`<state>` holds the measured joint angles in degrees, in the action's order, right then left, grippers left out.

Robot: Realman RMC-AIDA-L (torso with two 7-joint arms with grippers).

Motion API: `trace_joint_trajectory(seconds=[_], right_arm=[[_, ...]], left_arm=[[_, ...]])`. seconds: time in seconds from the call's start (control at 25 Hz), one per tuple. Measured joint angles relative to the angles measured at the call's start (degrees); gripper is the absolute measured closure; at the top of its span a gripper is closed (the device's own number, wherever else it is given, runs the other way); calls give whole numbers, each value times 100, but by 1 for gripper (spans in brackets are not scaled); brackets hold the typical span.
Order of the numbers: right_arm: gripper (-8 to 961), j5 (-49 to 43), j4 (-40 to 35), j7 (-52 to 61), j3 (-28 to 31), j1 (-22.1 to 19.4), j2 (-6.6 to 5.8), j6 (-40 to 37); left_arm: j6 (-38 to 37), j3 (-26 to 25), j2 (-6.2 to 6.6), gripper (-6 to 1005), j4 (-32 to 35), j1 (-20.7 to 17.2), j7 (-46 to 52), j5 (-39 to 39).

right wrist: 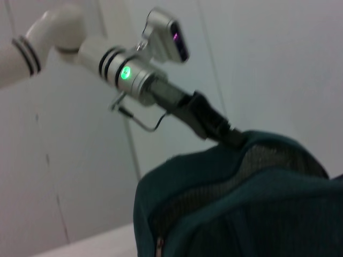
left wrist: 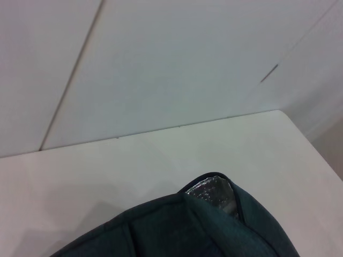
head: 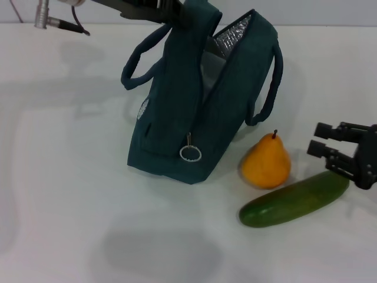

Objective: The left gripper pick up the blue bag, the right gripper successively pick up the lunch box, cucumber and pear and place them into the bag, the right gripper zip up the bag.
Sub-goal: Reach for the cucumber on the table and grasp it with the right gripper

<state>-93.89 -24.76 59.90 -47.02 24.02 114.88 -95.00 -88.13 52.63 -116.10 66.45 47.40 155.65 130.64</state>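
The blue bag (head: 194, 118) is held up by its top edge, pinched in the left gripper (head: 177, 15), its mouth gaping (foil lining showing). The right gripper (head: 330, 154), jaws spread, is seen just beside the cucumber (head: 294, 200), with the pear (head: 266, 162) between bag and cucumber.

Blue bag (head: 194, 112) upright, tilted, zipper open, foil lining showing, ring pull hanging low. Pear (head: 266, 162) upright at bag's 4 o'clock. Cucumber (head: 294, 199) lying at pear's 5 o'clock, touching.
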Motion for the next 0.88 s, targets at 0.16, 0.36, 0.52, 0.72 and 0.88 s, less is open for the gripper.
trace_joint_trajectory(seconds=[0.16, 0.36, 0.52, 0.72, 0.88], right_arm=[[521, -6, -138, 0, -202, 119, 10, 142], [497, 40, -575, 80, -126, -34, -78, -174], [479, 137, -1429, 971, 334, -263, -143, -797], [455, 34, -2483, 2301, 583, -277, -203, -1312], [437, -467, -3267, 3195, 530, 6, -352, -1901]], left_arm=[[12, -68, -16, 927, 0, -62, -14, -8], [16, -317, -42, 927, 0, -183, -76, -13], [17, -467, -41, 926, 0, -266, -141, -13], [17, -513, -62, 926, -7, -319, -214, -13], [70, -515, -109, 926, -9, -302, -218, -13]])
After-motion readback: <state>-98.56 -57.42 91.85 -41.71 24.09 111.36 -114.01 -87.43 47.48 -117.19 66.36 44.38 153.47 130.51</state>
